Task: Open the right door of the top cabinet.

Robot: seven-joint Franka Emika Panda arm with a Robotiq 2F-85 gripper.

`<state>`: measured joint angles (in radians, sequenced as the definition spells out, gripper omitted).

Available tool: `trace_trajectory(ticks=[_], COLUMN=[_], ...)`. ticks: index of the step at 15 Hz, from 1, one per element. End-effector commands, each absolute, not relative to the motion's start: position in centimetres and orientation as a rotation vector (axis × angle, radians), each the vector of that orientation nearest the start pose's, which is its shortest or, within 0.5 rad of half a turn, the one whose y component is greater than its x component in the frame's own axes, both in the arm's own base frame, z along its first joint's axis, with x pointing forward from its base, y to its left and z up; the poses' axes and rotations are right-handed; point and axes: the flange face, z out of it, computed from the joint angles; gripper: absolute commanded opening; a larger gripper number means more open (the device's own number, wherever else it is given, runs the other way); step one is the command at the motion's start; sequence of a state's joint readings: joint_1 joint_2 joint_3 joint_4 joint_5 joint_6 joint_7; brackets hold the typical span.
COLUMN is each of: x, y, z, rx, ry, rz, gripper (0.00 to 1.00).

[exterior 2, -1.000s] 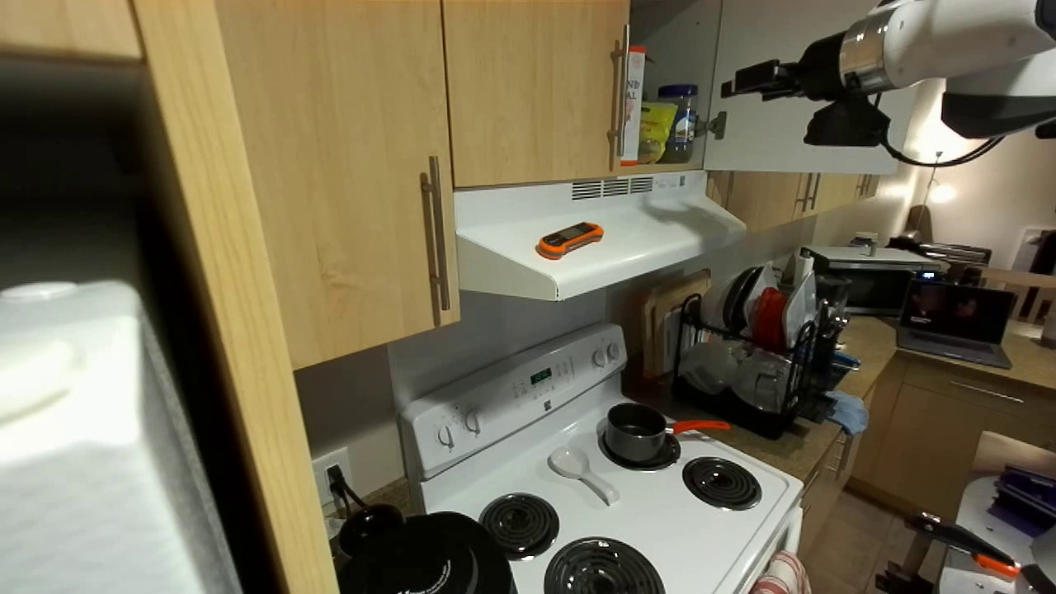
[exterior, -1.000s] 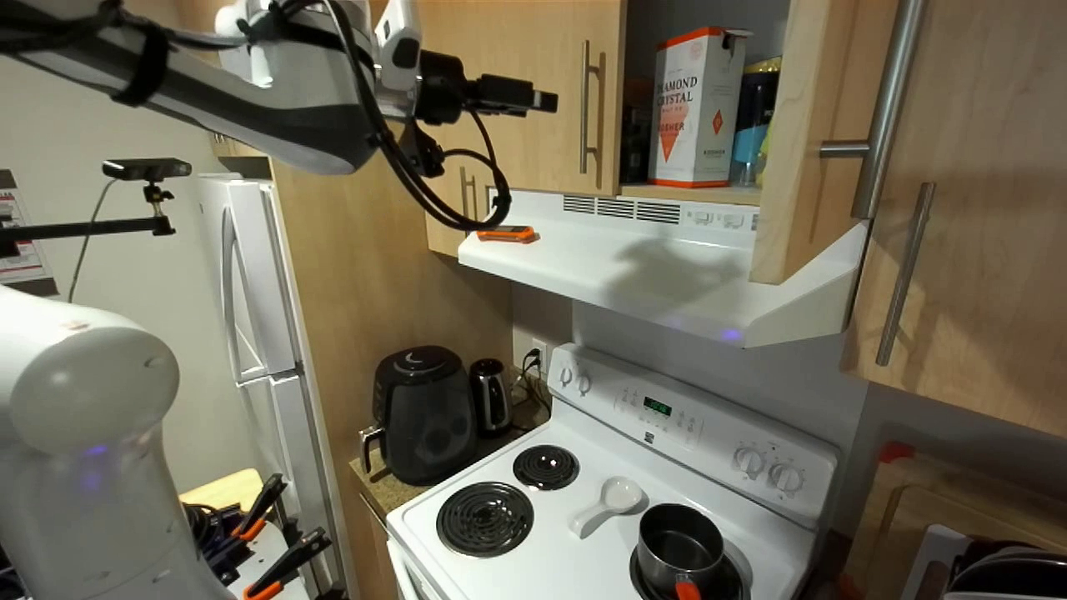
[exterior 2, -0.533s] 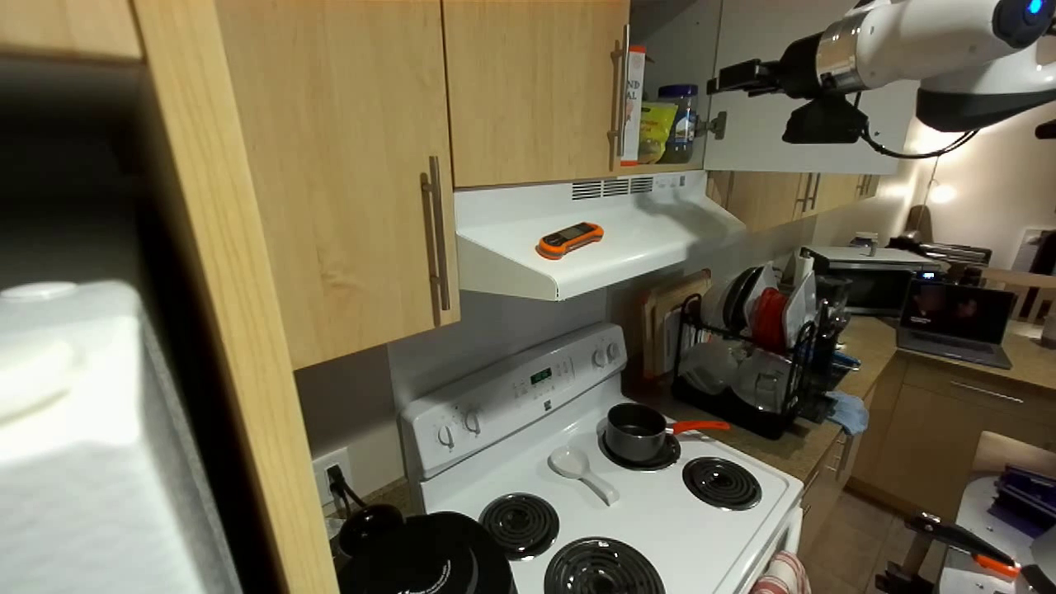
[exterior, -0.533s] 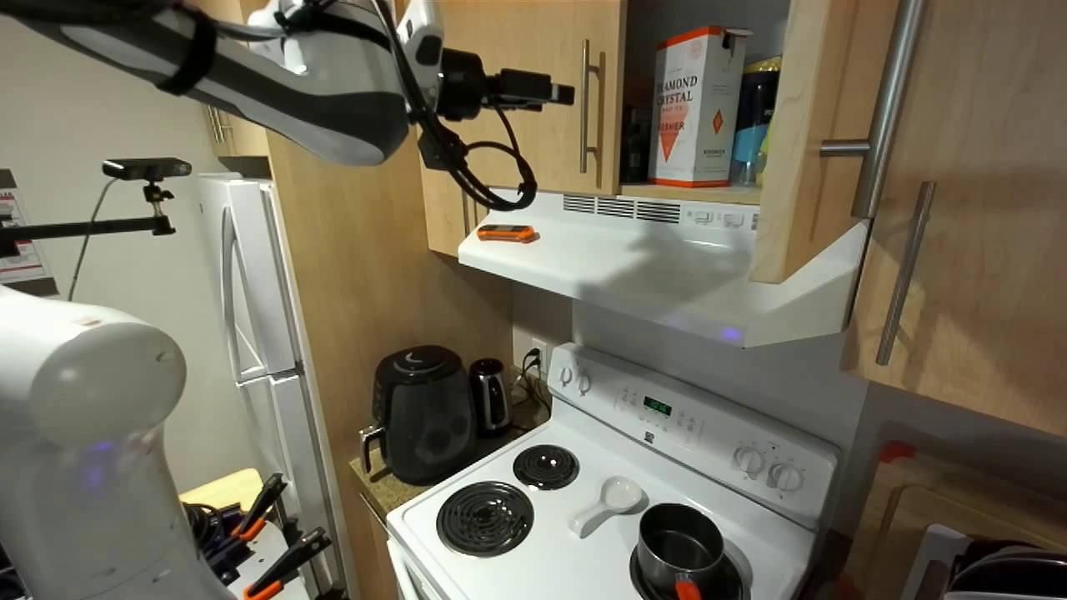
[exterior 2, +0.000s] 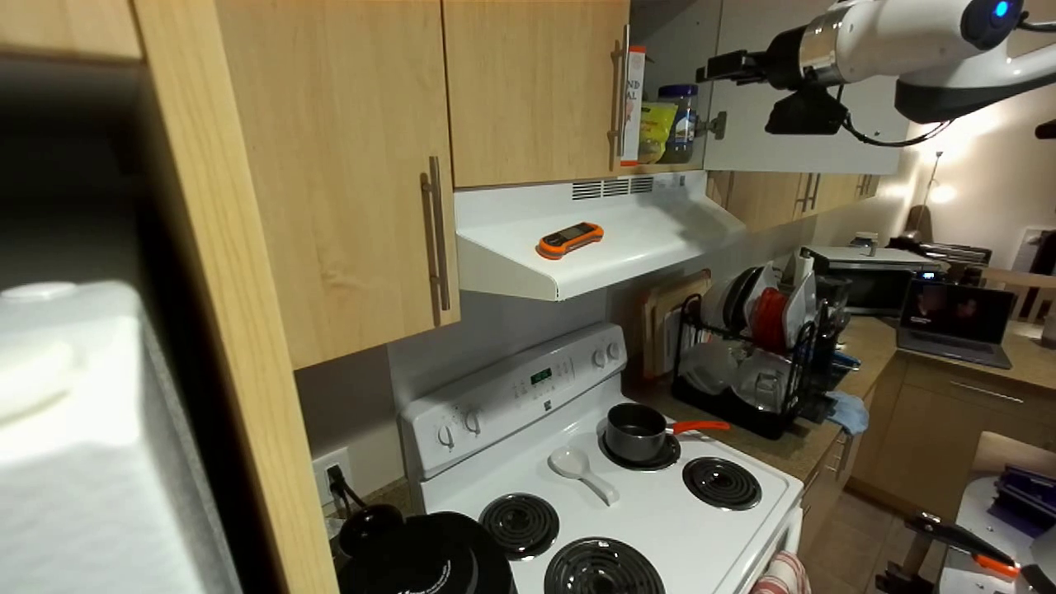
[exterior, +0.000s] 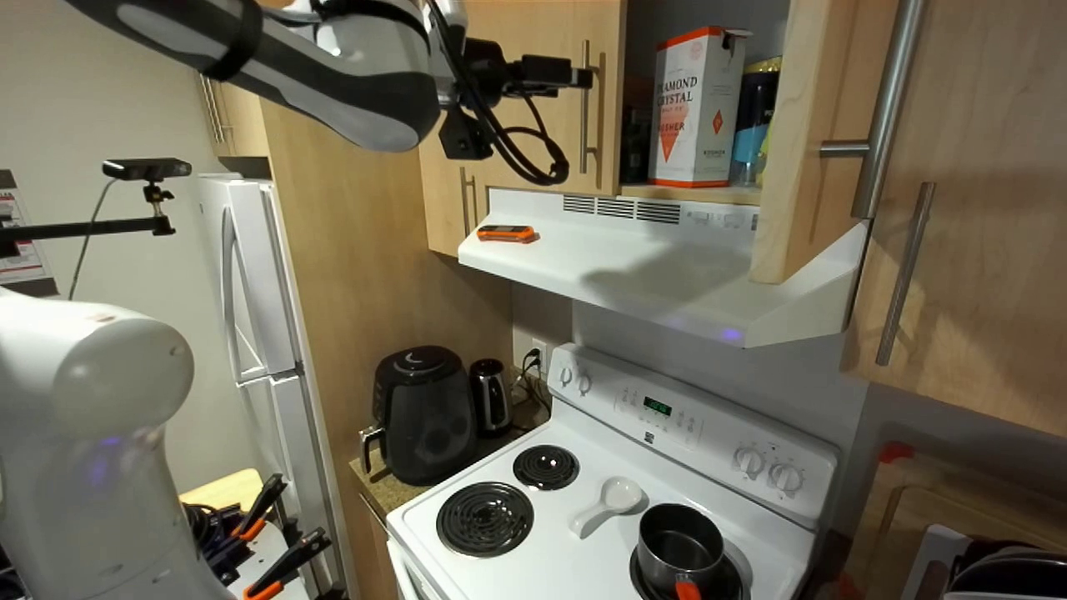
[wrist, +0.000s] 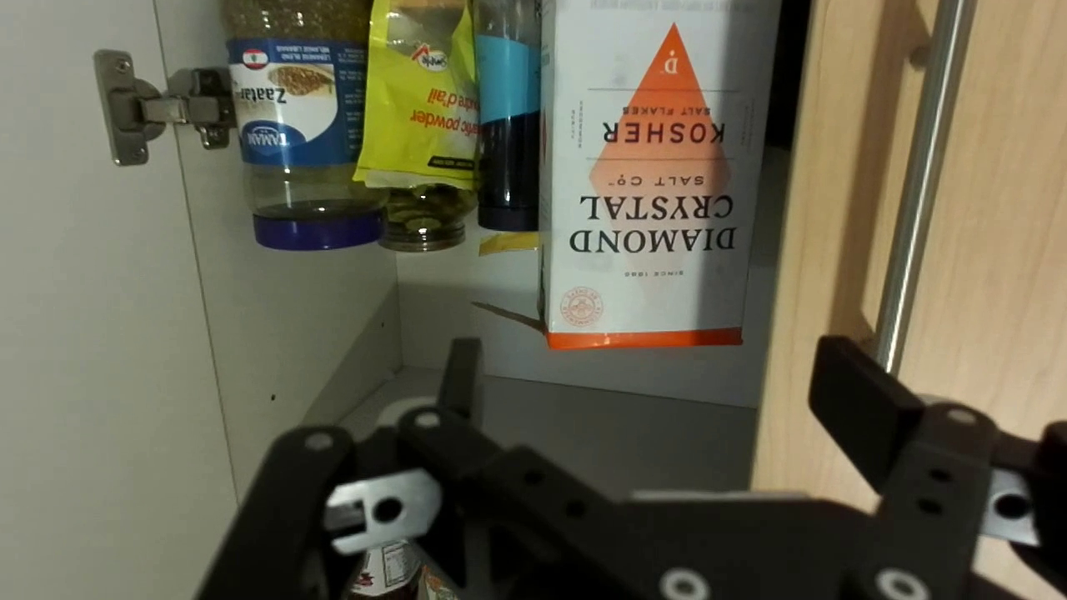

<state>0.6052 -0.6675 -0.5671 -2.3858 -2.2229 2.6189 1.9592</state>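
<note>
Top cabinet (exterior: 692, 194): right door (exterior: 825, 108), standing open; salt box (exterior: 696, 108), upright inside. Claw (wrist: 650, 358): jaws spread apart.

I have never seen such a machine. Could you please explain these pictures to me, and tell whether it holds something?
The machine is a robot arm; its black gripper, which serves as a hand, is open and holds nothing. Two pictures come from cameras standing outside the machine; the third, from its wrist, shows the salt box upside down. The task is to open the right door of the top cabinet; that door already stands open. Below, the stove carries a pot and a white spoon-shaped piece; an orange device lies on the range hood.
</note>
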Motion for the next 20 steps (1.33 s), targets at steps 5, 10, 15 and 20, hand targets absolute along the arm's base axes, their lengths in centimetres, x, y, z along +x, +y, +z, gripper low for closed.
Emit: trace_trajectory(ticks=[5,10,15,20], x=[44.2,44.8,44.3,44.4], y=[-1.2,-1.4,-1.4,-1.3], z=[58.6,58.2,58.2,58.1], rx=[-2.269,-2.258,-2.284,-2.288], ry=[0.346,0.366,0.355,0.352], rz=[-2.285,-2.248,-2.259,-2.260], gripper=[1.00,1.00,1.00,1.00])
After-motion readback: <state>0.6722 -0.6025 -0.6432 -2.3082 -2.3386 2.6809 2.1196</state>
